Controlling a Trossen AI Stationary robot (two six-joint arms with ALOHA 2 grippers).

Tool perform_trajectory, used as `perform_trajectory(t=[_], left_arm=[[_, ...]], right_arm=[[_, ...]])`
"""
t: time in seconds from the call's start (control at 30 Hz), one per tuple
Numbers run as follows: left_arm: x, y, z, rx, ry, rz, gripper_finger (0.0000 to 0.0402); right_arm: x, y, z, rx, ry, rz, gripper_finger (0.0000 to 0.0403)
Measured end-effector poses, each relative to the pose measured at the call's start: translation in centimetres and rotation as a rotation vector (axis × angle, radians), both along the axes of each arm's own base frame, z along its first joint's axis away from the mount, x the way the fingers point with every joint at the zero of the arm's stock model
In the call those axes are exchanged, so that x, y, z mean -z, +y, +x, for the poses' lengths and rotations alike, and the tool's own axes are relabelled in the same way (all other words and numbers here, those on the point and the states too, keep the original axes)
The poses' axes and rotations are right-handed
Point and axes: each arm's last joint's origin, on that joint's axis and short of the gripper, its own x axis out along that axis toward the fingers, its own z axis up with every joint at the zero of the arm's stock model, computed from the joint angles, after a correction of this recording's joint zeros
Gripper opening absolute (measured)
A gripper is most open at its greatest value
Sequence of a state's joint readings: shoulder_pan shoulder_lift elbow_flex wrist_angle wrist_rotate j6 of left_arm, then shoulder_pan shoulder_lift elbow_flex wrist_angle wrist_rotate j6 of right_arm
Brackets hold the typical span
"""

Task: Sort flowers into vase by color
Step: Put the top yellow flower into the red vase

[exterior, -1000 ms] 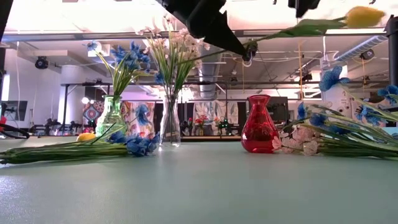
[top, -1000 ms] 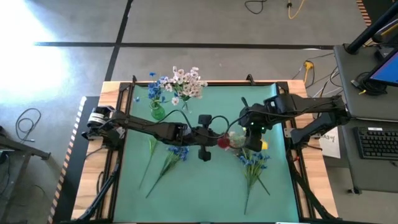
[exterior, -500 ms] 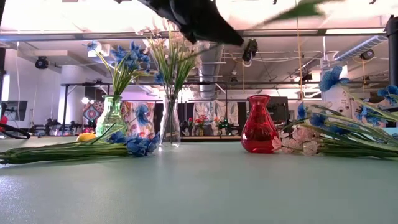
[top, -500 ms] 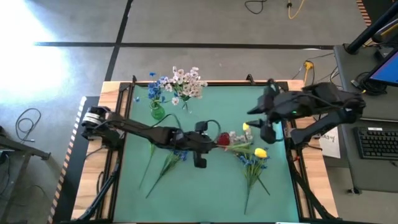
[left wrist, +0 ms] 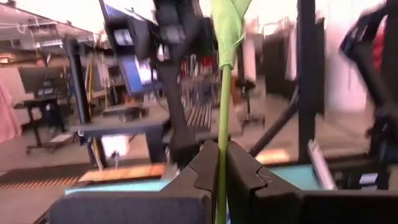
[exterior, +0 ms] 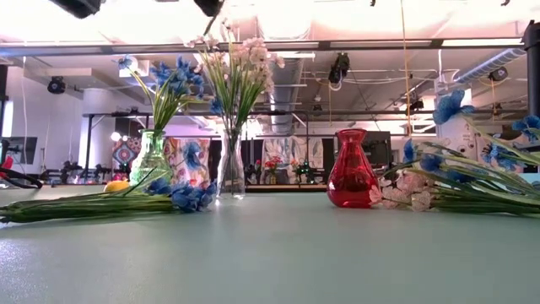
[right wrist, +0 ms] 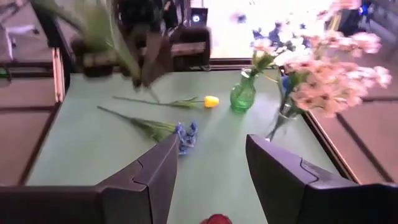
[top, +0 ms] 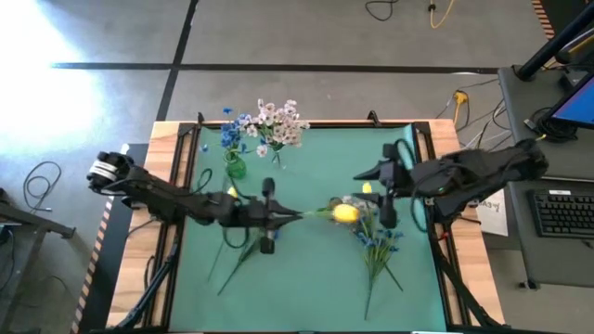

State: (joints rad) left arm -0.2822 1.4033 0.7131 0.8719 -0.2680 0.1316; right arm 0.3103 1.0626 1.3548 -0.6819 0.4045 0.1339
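Yellow tulip point(top: 345, 213) stem clamped betw left pincer point(left wrist: 222, 163) fingers.

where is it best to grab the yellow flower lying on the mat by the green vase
Probably mid-stalk, from straight above, fingers across it. The yellow flower lies flat on the mat beside the green vase, its thin stalk clear of other stems; the bud looks easy to crush.

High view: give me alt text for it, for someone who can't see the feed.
Seen from above, the left gripper holds a yellow tulip-like flower by its thin green stalk over the middle of the green table mat. The right gripper hovers open beside it. A green glass vase of blue blossoms stands at the back; loose blue stems lie in front.
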Motion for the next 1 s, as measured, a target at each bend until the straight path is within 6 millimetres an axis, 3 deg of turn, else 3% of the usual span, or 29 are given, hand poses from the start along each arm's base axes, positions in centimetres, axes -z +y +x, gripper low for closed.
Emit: perform_trajectory(t=[0.17, 0.37, 0.63, 0.8, 1.0], left_arm=[[0.6, 0.5, -1.5, 0.001, -0.088, -0.053, 0.0], [0.7, 0.4, -1.2, 0.002, -0.099, -0.058, 0.0], [1.0, 0.0, 0.3, -0.007, -0.082, -0.045, 0.0], [1.2, -0.3, 1.6, -0.011, -0.07, -0.04, 0.0], [1.3, -0.5, 2.6, -0.029, -0.072, -0.036, 0.0]], right_arm=[[3.5, 0.8, 2.5, -0.029, -0.119, -0.06, 0.0185], [6.9, 1.8, 5.7, -0.052, -0.328, -0.117, 0.0187], [8.6, 2.2, 8.4, -0.037, -0.436, -0.092, 0.0238], [8.6, 2.5, 9.4, -0.095, -0.458, -0.076, 0.0272], [9.0, 2.8, 10.3, -0.104, -0.451, -0.096, 0.0265]])
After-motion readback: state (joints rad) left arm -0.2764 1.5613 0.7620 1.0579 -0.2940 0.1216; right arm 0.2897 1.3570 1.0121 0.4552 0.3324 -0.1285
